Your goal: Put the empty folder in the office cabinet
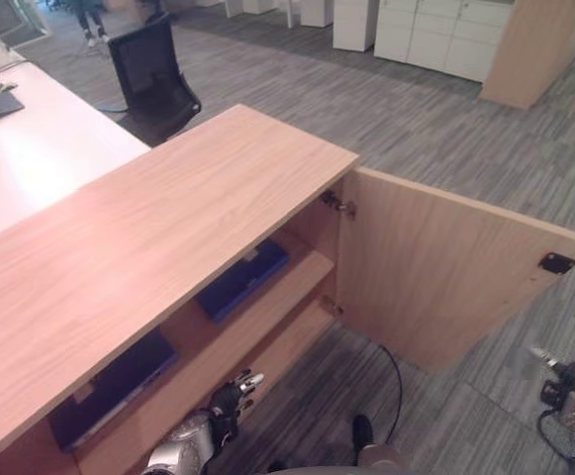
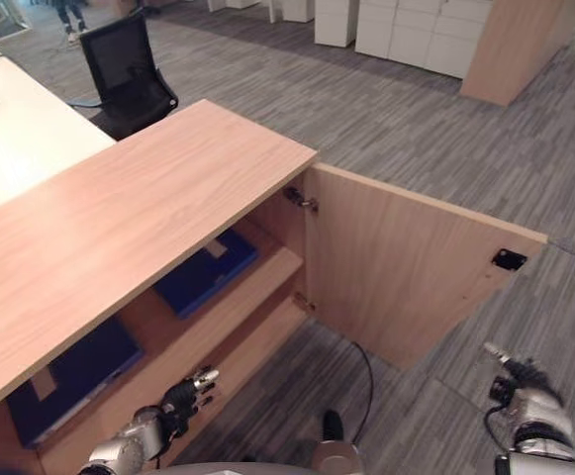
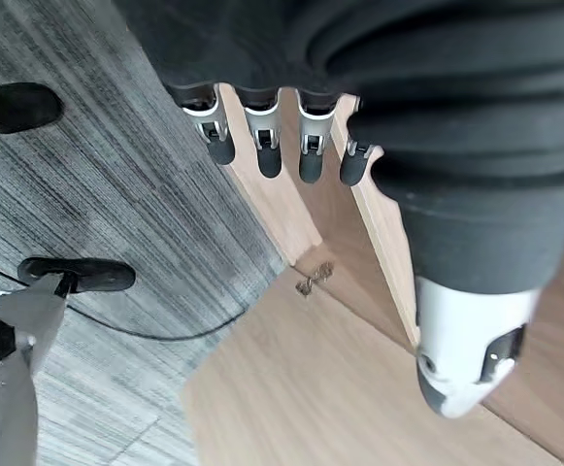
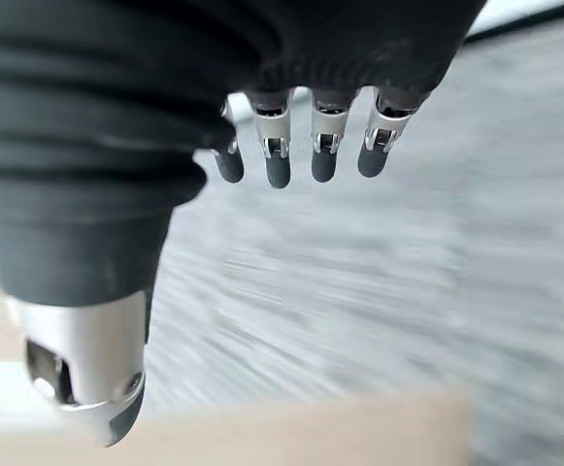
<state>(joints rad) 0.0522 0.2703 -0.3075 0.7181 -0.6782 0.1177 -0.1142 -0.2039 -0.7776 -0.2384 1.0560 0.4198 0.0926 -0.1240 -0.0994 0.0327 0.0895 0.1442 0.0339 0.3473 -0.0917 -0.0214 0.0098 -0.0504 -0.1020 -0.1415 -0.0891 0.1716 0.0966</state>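
Judging from the shelf, the folder looks placed already: a dark blue folder [image 1: 244, 280] lies flat on the upper shelf [image 1: 267, 302] of the wooden office cabinet [image 1: 148, 237], centre of frame, just under the top's front edge. A second dark blue folder [image 1: 114, 388] lies on the same shelf at lower left, well apart from the first. Can't tell which one is the task's empty folder, or whether either is empty.

Cabinet door [image 1: 445, 272] stands wide open, swung out to centre-right, hinge [image 1: 337, 205] exposed at its upper inner corner.

Left hand [image 1: 230, 398], bottom centre, sits just in front of the shelf edge, fingers straight and slightly apart, holding nothing; its wrist view shows the fingers [image 3: 265, 146] above the shelf's front edge, thumb apart from them. Right hand [image 2: 522, 386], lower right corner, hangs over the grey carpet [image 1: 445, 129], well clear of the door, fingers relaxed and spread, empty.

Likely left: closing the door, if that is required. A black office chair [image 1: 151, 79] and a white desk [image 1: 40, 148] sit at upper left.
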